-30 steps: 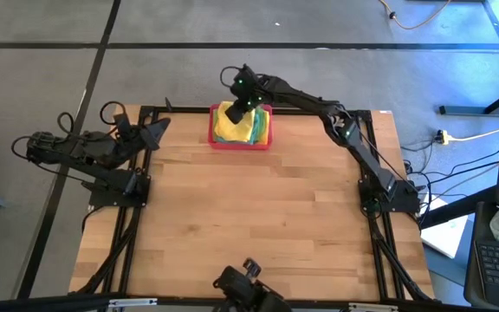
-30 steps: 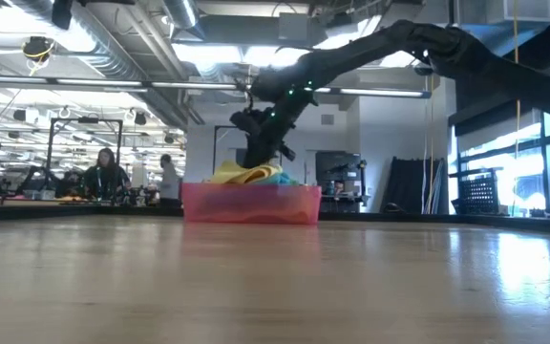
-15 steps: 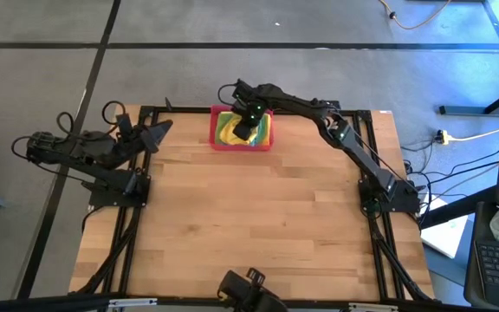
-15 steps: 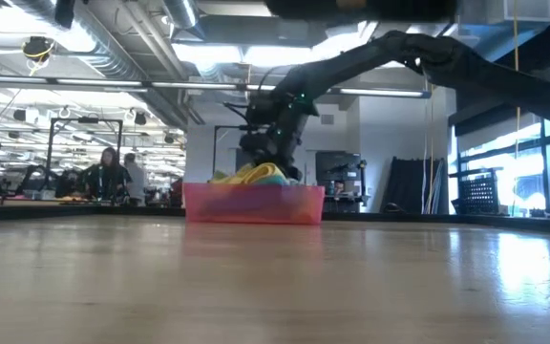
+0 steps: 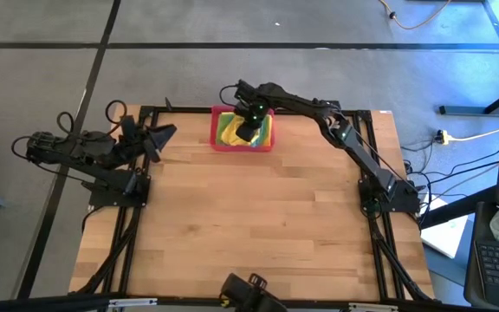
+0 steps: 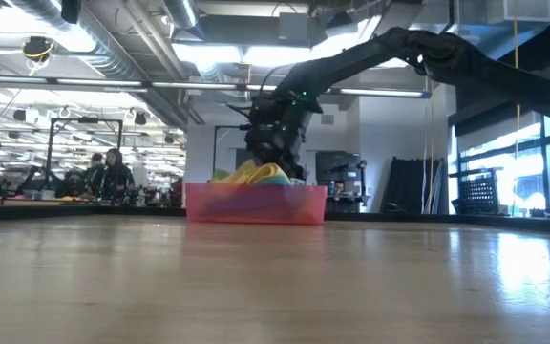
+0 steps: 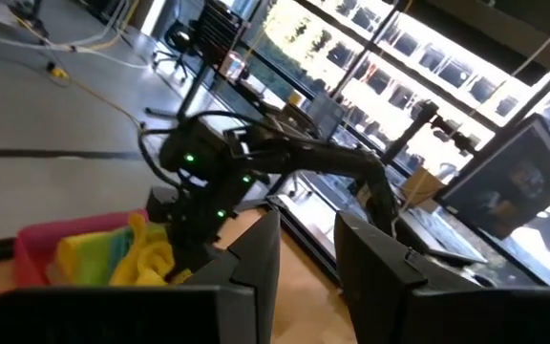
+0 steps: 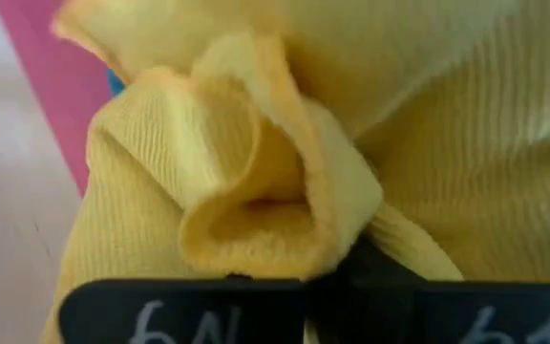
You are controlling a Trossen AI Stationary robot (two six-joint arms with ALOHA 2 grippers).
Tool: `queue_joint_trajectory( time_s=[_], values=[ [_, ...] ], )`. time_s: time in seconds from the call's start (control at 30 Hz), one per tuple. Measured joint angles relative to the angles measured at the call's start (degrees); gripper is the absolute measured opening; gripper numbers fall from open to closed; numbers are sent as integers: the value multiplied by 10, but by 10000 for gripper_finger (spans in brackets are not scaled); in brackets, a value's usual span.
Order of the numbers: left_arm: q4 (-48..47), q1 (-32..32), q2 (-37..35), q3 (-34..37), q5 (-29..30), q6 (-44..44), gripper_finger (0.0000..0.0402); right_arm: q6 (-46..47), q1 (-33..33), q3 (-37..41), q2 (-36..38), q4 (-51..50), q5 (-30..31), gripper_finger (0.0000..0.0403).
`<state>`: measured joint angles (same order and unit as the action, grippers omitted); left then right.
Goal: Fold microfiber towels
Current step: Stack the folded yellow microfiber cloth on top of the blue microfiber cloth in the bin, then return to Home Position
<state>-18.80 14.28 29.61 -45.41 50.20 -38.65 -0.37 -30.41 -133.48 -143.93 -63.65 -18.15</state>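
Observation:
A pink tray (image 5: 217, 143) stands at the middle of the table's far edge and holds a heap of microfiber towels (image 5: 228, 128), with yellow on top and green and teal at the sides. My right gripper (image 5: 248, 130) is down in the tray, shut on a yellow towel (image 8: 208, 172). The heap rises above the tray's rim in the low view (image 6: 251, 175). My left gripper (image 5: 158, 134) is open and empty, above the table's far left corner, pointing toward the tray. My right gripper pinches a bunched fold of the yellow towel (image 8: 285, 229) between its two fingers, several layers puckered up right at the fingertips. The fingers come from above, pointing down into the tray. The rest of the towel lies on the heap in the tray.
The wooden table (image 5: 249, 225) lies bare in front of the tray. Black frame rails (image 5: 132, 225) run along its left and right sides. The low view shows people (image 6: 103, 172) far off in the room behind.
My right gripper has come from the tray's far side toward the near edge and down onto the towel heap in the tray, then stayed there.

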Motion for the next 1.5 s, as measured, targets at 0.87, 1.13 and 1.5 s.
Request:
queue_joint_trajectory(
  time_s=[0.87,1.13,1.5],
  values=[
    [-130,0,-103,0,-77,32,65,-34,-5,5,180,-3,-67,4],
    [-127,0,-204,14,-84,107,15,32,-2,201,309,64,-60,8],
    [166,0,-294,271,-149,118,1,275,27,708,664,401,-11,11]
  ],
)
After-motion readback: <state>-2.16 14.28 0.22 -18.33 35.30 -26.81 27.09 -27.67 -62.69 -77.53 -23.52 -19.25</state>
